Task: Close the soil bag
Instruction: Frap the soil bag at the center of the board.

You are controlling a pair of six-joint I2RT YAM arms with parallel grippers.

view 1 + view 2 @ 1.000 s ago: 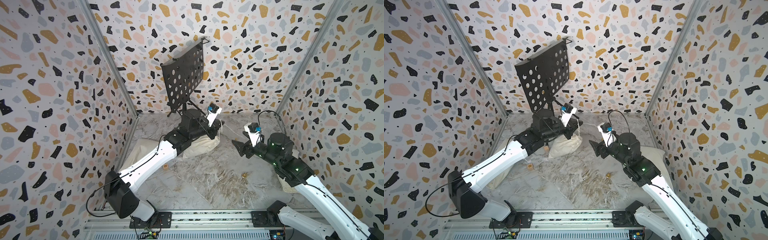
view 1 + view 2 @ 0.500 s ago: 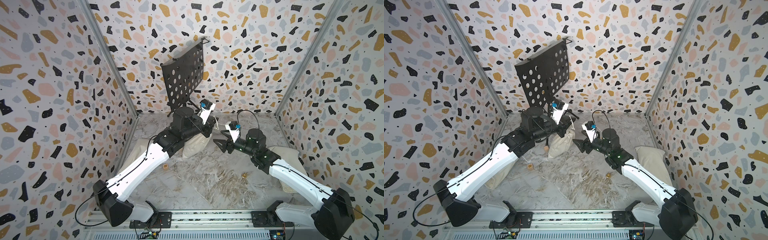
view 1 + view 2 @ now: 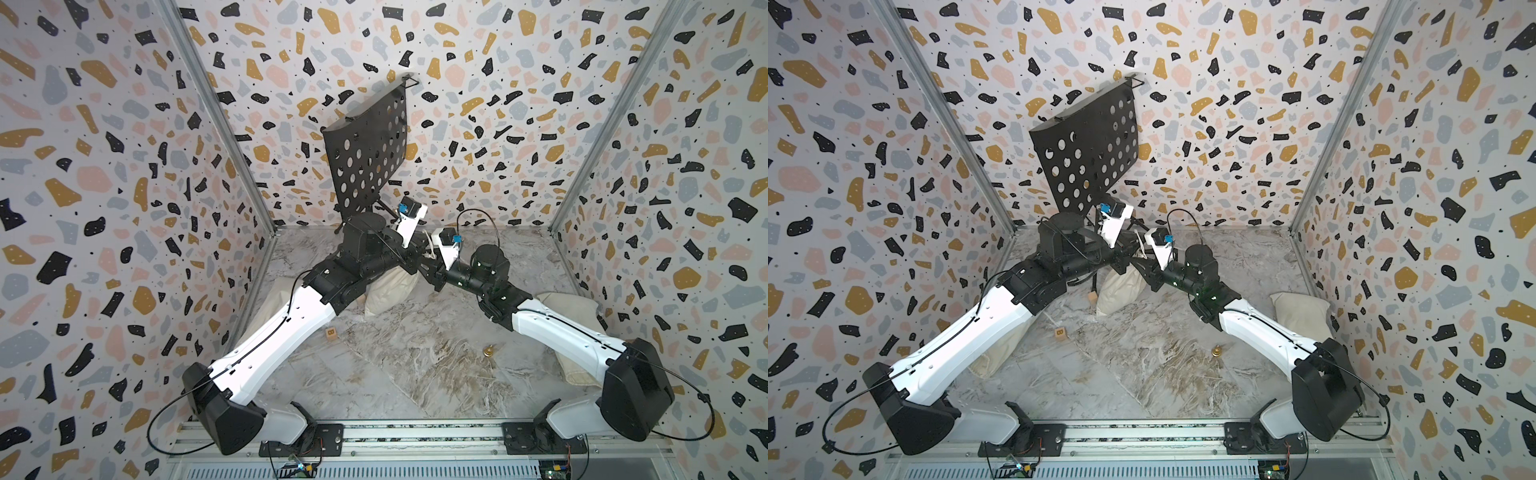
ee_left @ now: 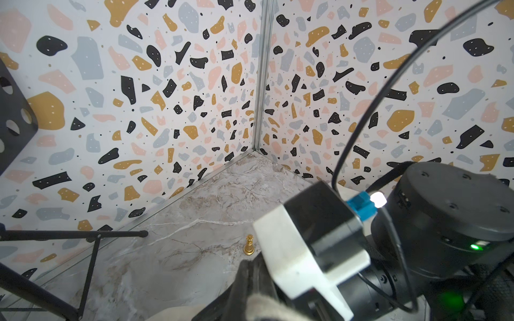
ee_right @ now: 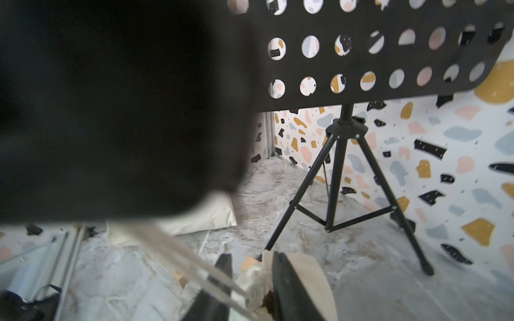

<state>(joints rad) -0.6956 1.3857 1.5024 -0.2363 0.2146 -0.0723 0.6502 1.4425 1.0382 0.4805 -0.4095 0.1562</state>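
The soil bag [image 3: 390, 286], a beige cloth sack, stands in the middle of the floor in both top views [image 3: 1121, 286]. My left gripper [image 3: 417, 255] is above its top, jaws shut on the pale drawstring [image 3: 430, 249]. In the left wrist view the left gripper [image 4: 251, 262] is pressed together with grey-beige cord [image 4: 261, 304] behind it. My right gripper [image 3: 428, 270] meets it from the right. In the right wrist view the right gripper [image 5: 251, 266] is closing on the bag's bunched mouth [image 5: 257, 280], with dark soil [image 5: 268, 297] showing and the taut drawstring crossing it.
A black perforated music stand [image 3: 365, 162] on a tripod [image 5: 345, 166] stands just behind the bag. Two other beige sacks lie at the right [image 3: 569, 307] and the left [image 3: 274, 299]. A wooden letter cube [image 3: 331, 332] and a gold chess piece [image 3: 488, 352] lie on the floor.
My right arm has swung left to the bag, and its jaws are closing from wide open around the mouth. My left gripper, still shut, has drawn the bag's top up and leftwards.
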